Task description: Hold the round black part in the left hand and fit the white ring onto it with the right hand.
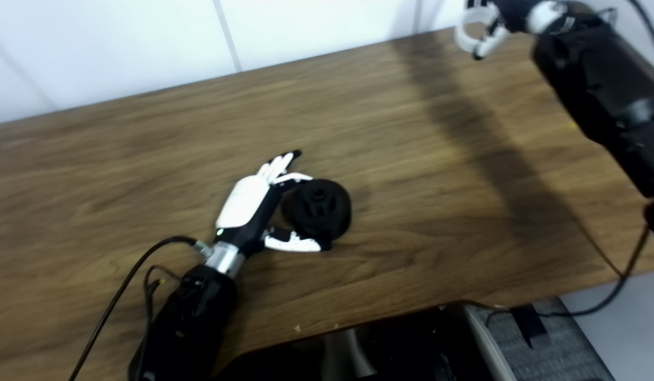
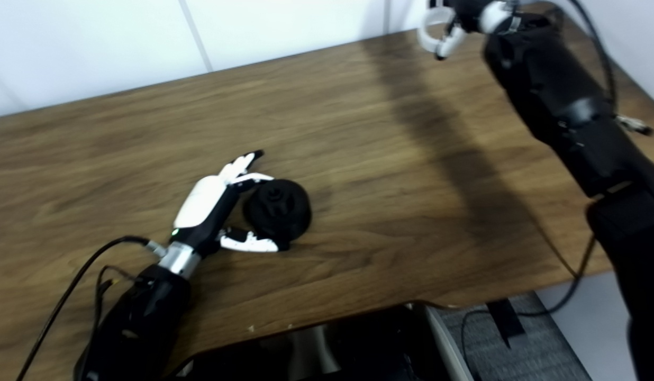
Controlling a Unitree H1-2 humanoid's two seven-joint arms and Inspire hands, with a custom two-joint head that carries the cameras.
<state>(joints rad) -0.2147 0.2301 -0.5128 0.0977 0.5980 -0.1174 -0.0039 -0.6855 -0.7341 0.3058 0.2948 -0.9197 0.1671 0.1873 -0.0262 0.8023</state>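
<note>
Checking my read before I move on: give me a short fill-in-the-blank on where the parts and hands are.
1. The round black part rests on the ____.
2. The left hand cups the black part from its ____ side.
3. The white ring is at the ____ hand.

Missing: table; left; right

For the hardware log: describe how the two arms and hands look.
Both forearms are bulky, wrapped in black covering. The left hand has a white back shell, black palm, white fingers with dark tips, a silver wrist collar and a small green light. Black cables trail from each arm. The right hand, partly cut off by the frame, shows white fingers and a pale wrist section.
</note>
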